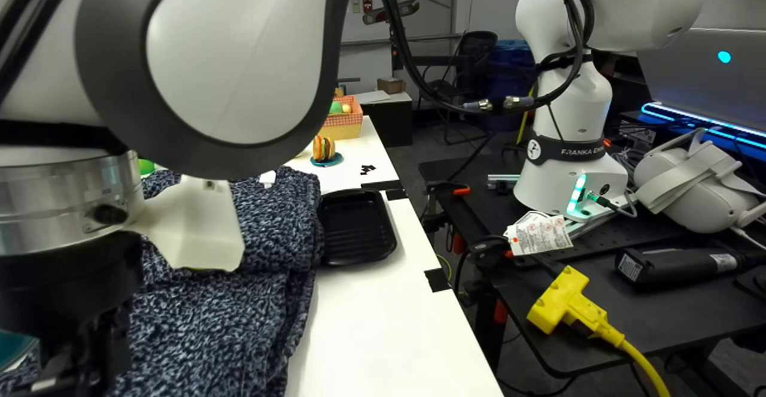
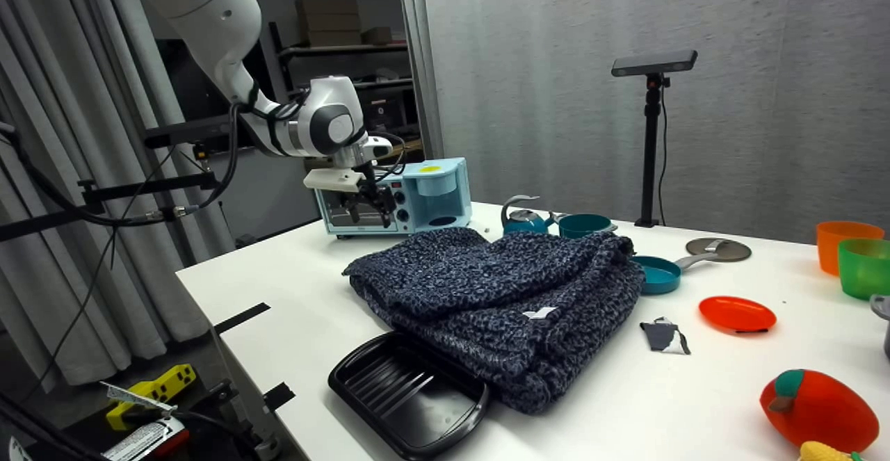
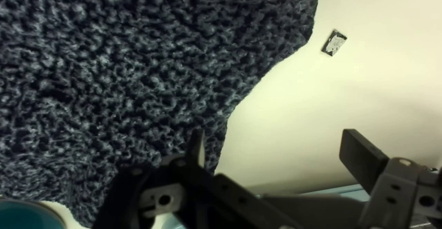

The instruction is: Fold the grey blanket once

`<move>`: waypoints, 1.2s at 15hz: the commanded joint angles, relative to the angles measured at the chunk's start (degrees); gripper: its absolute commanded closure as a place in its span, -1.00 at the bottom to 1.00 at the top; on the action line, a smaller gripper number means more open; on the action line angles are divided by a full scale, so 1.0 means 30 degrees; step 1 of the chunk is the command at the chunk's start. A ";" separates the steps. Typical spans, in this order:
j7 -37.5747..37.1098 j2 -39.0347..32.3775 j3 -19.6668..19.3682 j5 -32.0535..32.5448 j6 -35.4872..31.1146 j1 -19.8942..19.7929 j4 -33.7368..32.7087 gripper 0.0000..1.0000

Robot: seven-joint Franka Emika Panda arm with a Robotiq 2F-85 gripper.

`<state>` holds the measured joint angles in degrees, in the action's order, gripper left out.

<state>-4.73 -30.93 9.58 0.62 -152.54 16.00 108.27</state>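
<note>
The gripper (image 3: 272,140) hangs spread, holding nothing, near an edge of the grey blanket (image 3: 121,84) on the counter (image 2: 299,322), and I'd worry that too shallow a pinch catches only one loose layer and skews the fold.

2 white arms: near one with grey-ringed joint (image 1: 233,55), black cables (image 1: 400,41), silver collar (image 1: 51,205); far one with black base band (image 1: 565,151) (lettered FRANKA).

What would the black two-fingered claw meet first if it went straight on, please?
Probably the large speckled grey-blue knit blanket, whose edge appears under one side of the open claw, white tabletop under the other; depth is unclear.
</note>
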 commanded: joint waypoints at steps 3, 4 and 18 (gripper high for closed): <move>0.0021 0.0013 0.0002 -0.0020 0.0056 -0.0002 -0.0024 -1.00; -0.0427 0.0031 -0.0272 0.0156 -0.0111 0.0218 0.0013 -1.00; -0.2120 0.0228 -0.1274 0.0869 0.0953 0.0968 0.0002 -1.00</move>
<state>-9.60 -30.93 7.04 1.55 -152.10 17.74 108.29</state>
